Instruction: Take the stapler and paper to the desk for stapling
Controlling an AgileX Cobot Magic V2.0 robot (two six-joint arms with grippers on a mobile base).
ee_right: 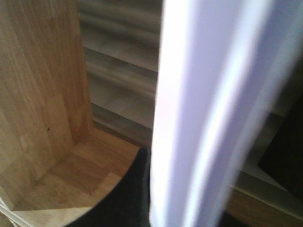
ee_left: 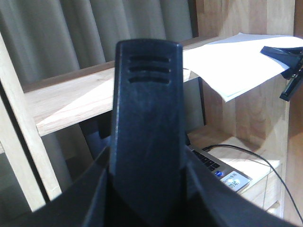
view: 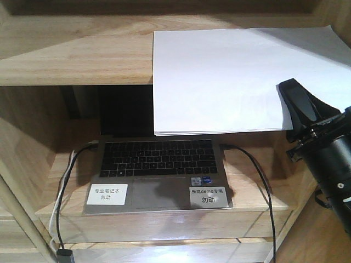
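Right claw, entering at the right edge of the front view, straddles the lower right corner of a plain white rectangular sheet of paper. One black finger lies over the top of the sheet and the other is out of sight beneath. The jaws press on the paper, though the right wrist view shows only a blurred white band edge-on beside one dark finger. The sheet lies on a light wooden shelf board across the upper half of the frame. Its near part overhangs the board's front edge above an open grey laptop in the compartment below. The left claw fills the middle of its own wrist view with nothing visibly in it, and how its jaws stand cannot be made out. No stapler and no tabletop appear in any view. The paper looks light, thin and floppy, likely to sag, crease or slip from a one-corner pinch. The overhanging edge seems the sensible place to grip it, drawing it off flat and slowly.
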